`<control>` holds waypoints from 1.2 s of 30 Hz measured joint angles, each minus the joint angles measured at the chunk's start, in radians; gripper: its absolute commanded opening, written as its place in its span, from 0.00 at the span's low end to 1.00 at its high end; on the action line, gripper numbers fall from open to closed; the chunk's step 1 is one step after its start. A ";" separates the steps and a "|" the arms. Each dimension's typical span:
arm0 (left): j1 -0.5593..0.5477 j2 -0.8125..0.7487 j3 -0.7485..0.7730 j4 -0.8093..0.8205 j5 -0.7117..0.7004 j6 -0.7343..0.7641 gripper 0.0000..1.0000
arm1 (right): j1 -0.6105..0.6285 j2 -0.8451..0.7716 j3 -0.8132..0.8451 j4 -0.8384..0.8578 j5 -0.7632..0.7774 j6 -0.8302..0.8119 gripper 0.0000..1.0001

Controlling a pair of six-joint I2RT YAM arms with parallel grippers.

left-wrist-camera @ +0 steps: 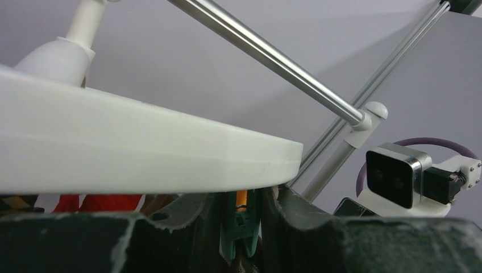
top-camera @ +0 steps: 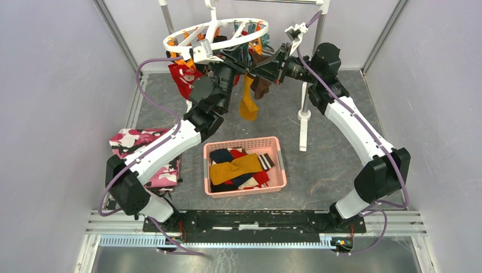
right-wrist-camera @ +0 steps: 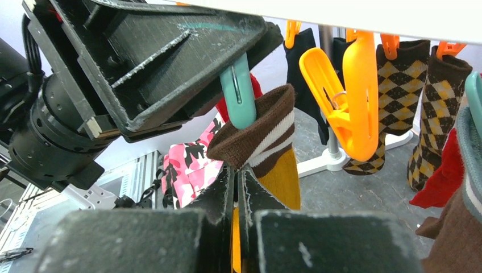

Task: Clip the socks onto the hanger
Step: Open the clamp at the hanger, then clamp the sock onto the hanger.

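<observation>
Left gripper [left-wrist-camera: 241, 219] squeezes a teal clip [right-wrist-camera: 239, 96]; right gripper [right-wrist-camera: 236, 187] pinches a mustard sock [right-wrist-camera: 281, 182] above grey tabletop [top-camera: 329, 159], lilac walls [top-camera: 51, 85].

The left arm [top-camera: 165, 147] and right arm [top-camera: 353, 122] match: white shell links between bulky black joint housings, with a purple cable [top-camera: 149, 94] looping along each. Behind the jaws, a white bracket [left-wrist-camera: 392, 209] carries a silver-framed black camera [left-wrist-camera: 396, 175]. The left gripper [left-wrist-camera: 241, 224] and right gripper [right-wrist-camera: 237, 190] have matte black wedge fingers [right-wrist-camera: 142, 62], ridged and scuffed pale at the edges.
</observation>
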 measured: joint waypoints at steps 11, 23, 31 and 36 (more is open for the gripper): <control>0.000 -0.004 -0.003 0.000 0.001 0.000 0.11 | -0.017 -0.006 -0.007 0.032 -0.014 0.024 0.00; 0.000 -0.014 -0.003 0.000 0.007 0.000 0.11 | -0.035 -0.023 -0.041 0.076 -0.040 0.067 0.00; 0.000 -0.014 -0.003 0.000 0.009 0.000 0.11 | -0.035 -0.023 -0.042 0.143 -0.056 0.138 0.00; 0.000 -0.014 -0.004 0.000 0.009 0.000 0.11 | -0.035 -0.023 -0.043 0.173 -0.061 0.170 0.00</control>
